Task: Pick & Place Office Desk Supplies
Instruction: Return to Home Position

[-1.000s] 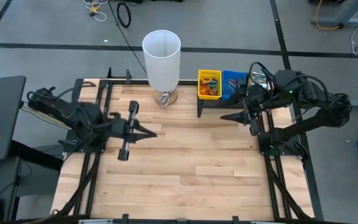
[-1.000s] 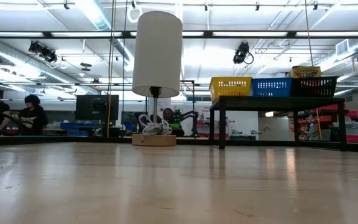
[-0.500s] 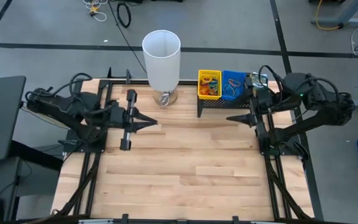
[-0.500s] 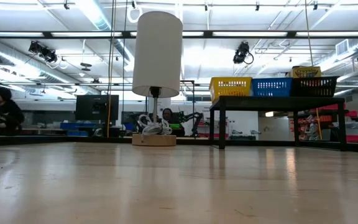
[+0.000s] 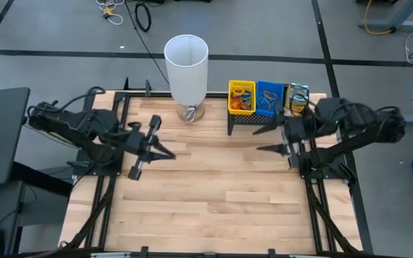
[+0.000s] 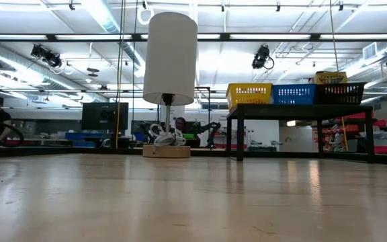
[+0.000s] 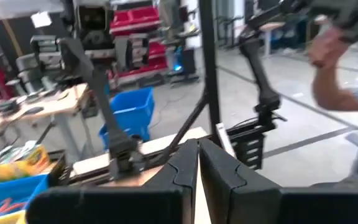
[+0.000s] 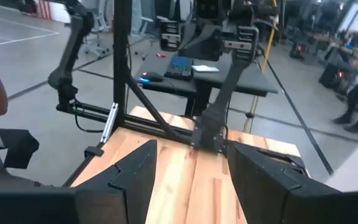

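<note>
Counter [image 5: 214,186]: pale wood planks. The white cylinder [image 5: 186,68] stands upright on its wooden base [image 6: 166,151] at the far edge. Just beside the cylinder, toward my right arm, the black rack [image 6: 294,109] stands on its legs on the counter. Along its shelf, going away from the cylinder, I note in a row: yellow tray [image 5: 241,97], blue tray [image 5: 268,98], then black tray [image 6: 338,93] holding a green-yellow box [image 5: 297,99].
</note>
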{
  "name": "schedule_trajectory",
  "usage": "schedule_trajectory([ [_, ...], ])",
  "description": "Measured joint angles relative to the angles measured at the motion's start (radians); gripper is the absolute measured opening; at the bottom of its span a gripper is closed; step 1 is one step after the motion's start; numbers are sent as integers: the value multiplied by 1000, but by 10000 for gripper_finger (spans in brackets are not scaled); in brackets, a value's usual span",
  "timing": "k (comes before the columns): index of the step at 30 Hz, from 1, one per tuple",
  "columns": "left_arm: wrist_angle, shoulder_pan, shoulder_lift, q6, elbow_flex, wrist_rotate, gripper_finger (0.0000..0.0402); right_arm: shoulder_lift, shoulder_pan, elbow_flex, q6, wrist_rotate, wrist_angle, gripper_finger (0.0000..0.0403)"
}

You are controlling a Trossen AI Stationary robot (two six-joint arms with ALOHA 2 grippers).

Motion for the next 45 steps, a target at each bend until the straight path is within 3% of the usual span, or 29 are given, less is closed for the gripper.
schedule_trajectory([
  [7, 233, 26, -196, -4, -344, -51, 25, -106, 97, -324, -9, 64, 254, 205],
  [13, 268, 84, -342, -113, -606, -38, 25, -221, 182, -506, 50, 81, 275, 206],
  [19, 434, 107, -407, -184, -843, 53, 25, -324, 298, -661, 48, 80, 349, 206],
  [26, 698, 105, -447, -241, -1088, 55, 25, -387, 407, -861, 60, 100, 521, 206],
  [33, 802, 105, -478, -237, -1204, 77, 25, -387, 528, -1009, 50, 84, 679, 206],
  [45, 815, 105, -491, -169, -1227, 124, 25, -387, 707, -1272, 33, 88, 1099, 206],
])
